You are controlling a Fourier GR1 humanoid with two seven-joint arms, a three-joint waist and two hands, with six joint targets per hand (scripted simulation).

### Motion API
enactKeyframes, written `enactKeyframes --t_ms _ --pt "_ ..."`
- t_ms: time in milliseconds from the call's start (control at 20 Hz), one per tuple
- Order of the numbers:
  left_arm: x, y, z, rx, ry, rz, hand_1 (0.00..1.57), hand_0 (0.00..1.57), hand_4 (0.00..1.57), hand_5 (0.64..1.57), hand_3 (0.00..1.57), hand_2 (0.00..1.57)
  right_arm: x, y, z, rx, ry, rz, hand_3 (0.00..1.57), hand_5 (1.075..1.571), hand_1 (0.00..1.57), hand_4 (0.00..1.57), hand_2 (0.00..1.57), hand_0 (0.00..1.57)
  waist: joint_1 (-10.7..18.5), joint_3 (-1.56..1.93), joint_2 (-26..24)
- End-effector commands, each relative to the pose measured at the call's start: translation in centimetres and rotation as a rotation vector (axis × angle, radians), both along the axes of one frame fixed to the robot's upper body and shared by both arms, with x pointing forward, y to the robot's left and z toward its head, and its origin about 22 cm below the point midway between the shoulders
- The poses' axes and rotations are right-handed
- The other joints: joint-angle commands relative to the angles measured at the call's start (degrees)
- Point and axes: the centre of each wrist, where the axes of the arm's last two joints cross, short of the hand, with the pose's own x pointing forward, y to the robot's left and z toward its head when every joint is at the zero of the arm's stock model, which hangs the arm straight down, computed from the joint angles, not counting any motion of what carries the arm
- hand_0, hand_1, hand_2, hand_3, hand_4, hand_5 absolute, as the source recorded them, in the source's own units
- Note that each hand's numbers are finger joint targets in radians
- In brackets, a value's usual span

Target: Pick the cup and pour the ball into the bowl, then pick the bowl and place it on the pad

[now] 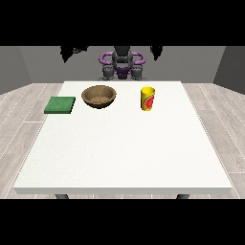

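front view across the white table [119, 153], with the robot [122, 64] small at the far edge. the yellow cup [148, 98] stands upright on the table toward the view's right, its long axis vertical and its mouth facing up; a red mark shows on its side. the ball cannot be seen from here and is presumably inside the cup. the wooden bowl [99, 96] sits upright near the middle of the far half, beside the cup but apart from it, to the cup's left as seen. the green pad [60, 105] lies flat at the table's left edge, just beyond the bowl and not touching it. cup, bowl and pad form a rough row across the table.

both hands are raised high, above and behind the table. the hand at the view's right [156, 50] and the hand at the view's left [72, 50] appear only as dark shapes at the upper border; whether their fingers are spread or curled cannot be told, and neither holds anything.

relation governing the first move: the cup lies below and forward of the hand at the view's right, almost directly under it, making that hand the nearer one. judged from this layout, nothing of the task is done: cup untouched, bowl off the pad.
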Motion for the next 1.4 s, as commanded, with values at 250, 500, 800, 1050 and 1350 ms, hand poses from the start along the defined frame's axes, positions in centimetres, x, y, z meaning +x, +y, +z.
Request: enactKeyframes --t_ms 250,500,800,1050,1350 --pt "4.8 3.7 0.0 0.095 -0.173 0.061 0.00 0.00 0.00 1.478 0.00 0.00 3.3 -1.7 1.5 -0.016 -0.144 0.003 0.00 1.570 0.00 0.17 0.00 0.00 -0.7 -0.02 9.3" --pt "5.9 3.0 -4.5 0.072 -0.203 0.077 0.00 0.00 0.00 1.467 0.00 0.00 4.4 -1.4 2.6 -0.039 -0.205 0.019 0.00 1.571 0.00 0.17 0.00 0.00 -1.8 -0.03 12.9" --pt "6.9 4.2 -8.5 0.092 -0.202 0.117 0.00 0.00 0.00 1.481 0.00 0.00 5.1 -3.0 3.2 -0.045 -0.221 0.023 0.00 1.571 0.00 0.18 0.00 0.00 -2.9 -0.02 13.3" --pt "7.0 4.9 -12.4 0.083 -0.128 0.127 0.00 0.00 0.00 1.450 0.00 0.00 4.5 -2.6 2.2 -0.025 -0.142 0.057 0.00 1.571 0.00 0.20 0.00 0.00 -4.2 -0.03 10.2" --pt "9.2 4.9 -12.0 0.082 -0.177 0.188 0.00 0.00 0.00 1.464 0.00 0.00 5.3 -5.6 4.4 -0.049 -0.192 0.052 0.00 1.571 0.00 0.09 0.00 0.00 -6.0 -0.04 13.1"
